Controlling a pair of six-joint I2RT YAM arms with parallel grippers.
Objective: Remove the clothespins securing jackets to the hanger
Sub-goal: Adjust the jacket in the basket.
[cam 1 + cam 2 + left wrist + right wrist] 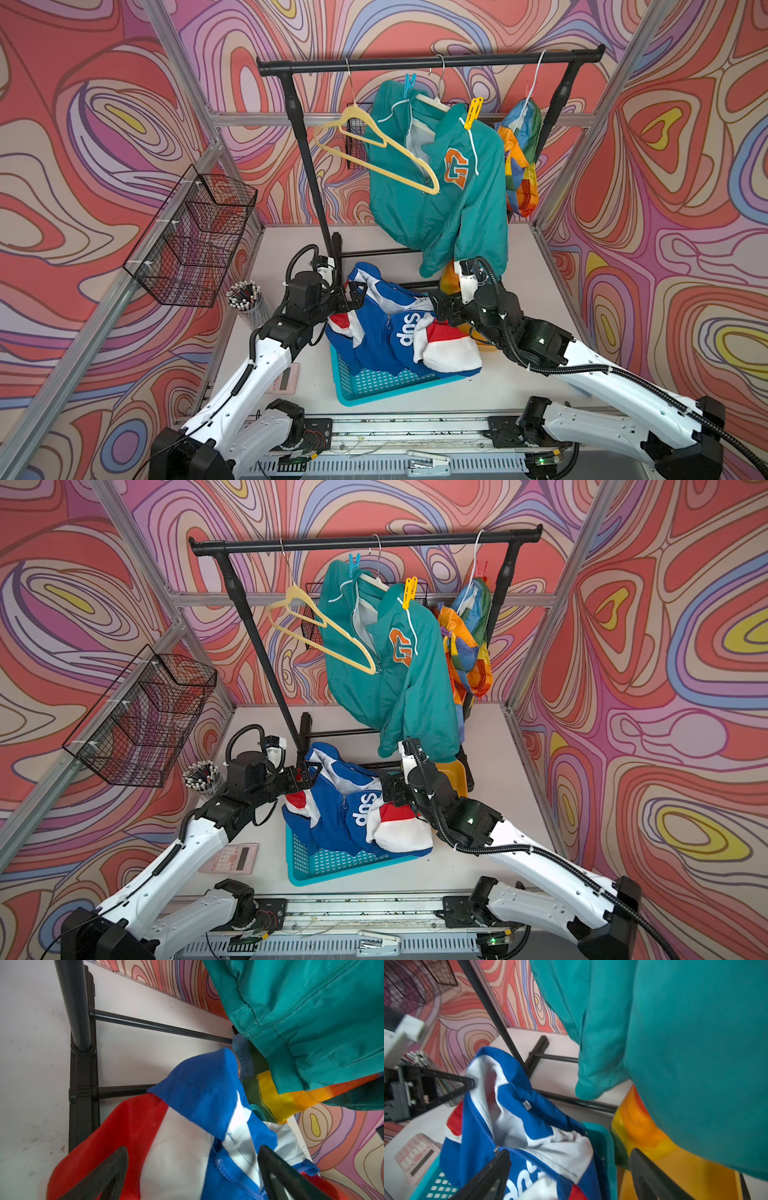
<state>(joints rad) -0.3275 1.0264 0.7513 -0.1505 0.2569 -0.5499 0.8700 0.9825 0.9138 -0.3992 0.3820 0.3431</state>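
The blue, red and white jacket (386,332) (199,1088) (512,1093) lies crumpled in the teal basket (386,382). My left gripper (353,293) (193,1150) is open over its left end; my right gripper (436,305) (570,1153) is open over its right end. Neither grips the cloth. The teal jacket (449,199) (395,688) hangs on a white hanger, with a blue clothespin (409,85) (354,565) on one shoulder and a yellow clothespin (473,112) (409,592) on the other. The rainbow jacket (521,166) (467,646) hangs at the rail's right end.
An empty yellow hanger (374,153) hangs on the black rack (428,62) left of the teal jacket. A wire basket (195,237) is on the left wall. A pen cup (245,297) and pink calculator (230,858) sit left; a yellow bin (453,777) sits under the jackets.
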